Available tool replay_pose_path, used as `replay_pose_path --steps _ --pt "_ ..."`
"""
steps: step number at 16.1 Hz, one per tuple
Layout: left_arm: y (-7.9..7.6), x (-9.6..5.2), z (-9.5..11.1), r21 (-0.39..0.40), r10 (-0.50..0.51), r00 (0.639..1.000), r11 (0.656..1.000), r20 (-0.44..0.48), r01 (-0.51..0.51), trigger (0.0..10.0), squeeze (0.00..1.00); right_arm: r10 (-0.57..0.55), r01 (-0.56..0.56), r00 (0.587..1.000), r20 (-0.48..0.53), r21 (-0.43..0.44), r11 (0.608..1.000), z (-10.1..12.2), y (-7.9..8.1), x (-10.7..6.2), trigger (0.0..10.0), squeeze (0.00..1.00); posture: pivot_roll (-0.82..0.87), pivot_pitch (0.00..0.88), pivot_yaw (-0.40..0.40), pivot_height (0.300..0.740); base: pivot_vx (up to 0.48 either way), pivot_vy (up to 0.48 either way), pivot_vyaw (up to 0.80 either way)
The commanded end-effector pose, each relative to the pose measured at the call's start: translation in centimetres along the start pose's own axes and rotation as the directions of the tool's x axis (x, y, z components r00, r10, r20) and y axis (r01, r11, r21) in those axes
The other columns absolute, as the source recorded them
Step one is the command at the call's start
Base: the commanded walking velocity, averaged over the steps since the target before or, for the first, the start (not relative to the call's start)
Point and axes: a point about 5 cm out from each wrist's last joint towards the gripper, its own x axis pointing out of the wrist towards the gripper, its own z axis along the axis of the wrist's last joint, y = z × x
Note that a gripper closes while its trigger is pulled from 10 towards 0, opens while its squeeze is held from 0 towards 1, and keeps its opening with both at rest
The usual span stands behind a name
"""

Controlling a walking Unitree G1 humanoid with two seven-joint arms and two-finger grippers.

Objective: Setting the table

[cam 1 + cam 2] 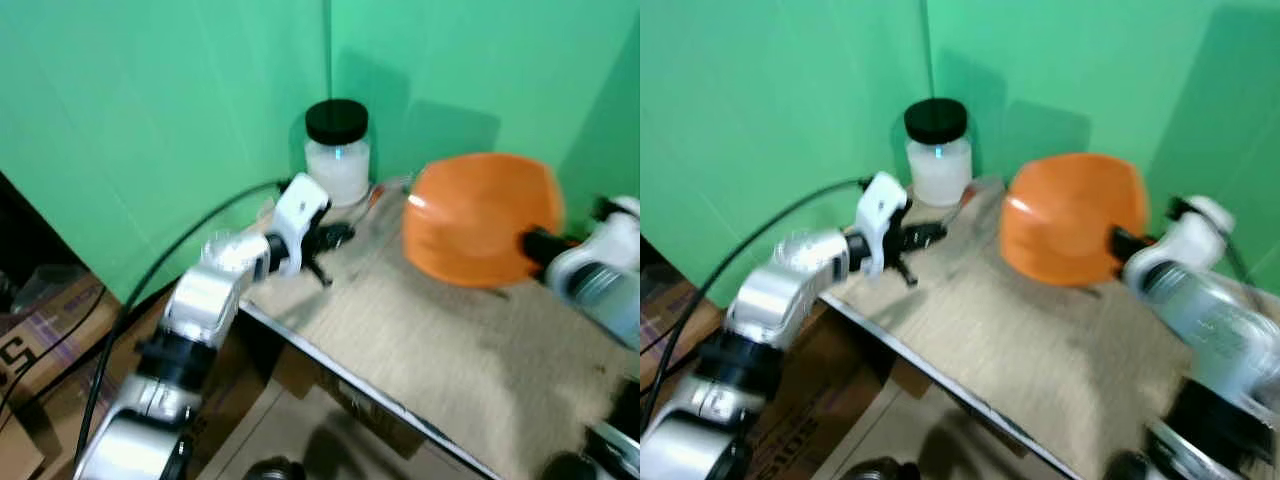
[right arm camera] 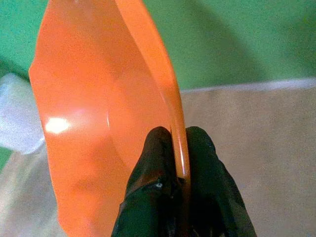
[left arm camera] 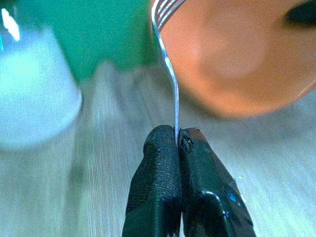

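An orange plate (image 1: pixel 480 218) hangs tilted above the table's beige mat (image 1: pixel 450 340), its rim clamped by my right gripper (image 2: pixel 178 140), which is shut on it; the right arm comes in from the right edge. My left gripper (image 3: pixel 177 140) is shut on the handle of a silver fork (image 3: pixel 169 69), whose tines point toward the plate. In the eye views the left gripper (image 1: pixel 335 237) sits over the table's left corner, just in front of a white jar (image 1: pixel 337 152) with a black lid.
Green walls close off the back and left side of the table. The table's metal front edge (image 1: pixel 350 372) runs diagonally. Cardboard boxes (image 1: pixel 40 340) and a black cable (image 1: pixel 150 290) lie on the floor to the left.
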Motion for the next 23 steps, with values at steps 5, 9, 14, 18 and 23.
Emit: replay_pose_path --steps 5,9,14,18,23 --pt "-0.3 0.5 -2.5 -0.078 0.032 0.995 0.996 -0.096 -0.039 0.0 0.00 0.091 -0.089 0.995 0.025 -0.087 0.992 1.5 -1.5 -3.7 0.0 0.00 -0.05 0.000 0.123 0.740 0.000 0.000 0.00" --pt "-0.4 2.1 -4.2 -0.074 0.040 0.986 0.996 -0.160 -0.052 10.0 0.00 0.228 -0.228 0.974 -0.010 -0.123 0.966 0.3 -0.1 -4.8 0.0 0.00 -0.06 0.000 0.133 0.740 0.000 0.000 0.00" --pt "0.5 2.3 -4.2 -0.041 0.048 0.994 0.998 -0.101 -0.052 10.0 1.00 0.274 -0.276 0.961 -0.030 -0.133 0.952 -0.4 0.6 -4.9 0.0 0.00 -0.05 0.000 0.132 0.740 0.000 0.000 0.00" --pt "1.2 1.8 -3.3 -0.009 0.046 0.998 0.999 -0.032 -0.047 10.0 1.00 0.274 -0.267 0.962 0.022 -0.151 0.952 -0.3 0.9 -4.8 0.0 0.00 -0.04 0.000 0.129 0.740 0.000 0.000 0.00" --pt "2.4 -0.9 0.4 0.028 0.128 0.970 0.990 0.206 -0.137 10.0 0.00 0.325 -0.270 0.920 0.218 -0.249 0.930 0.2 3.1 -5.7 7.8 0.00 -0.04 0.000 0.139 0.740 0.000 0.000 0.00"
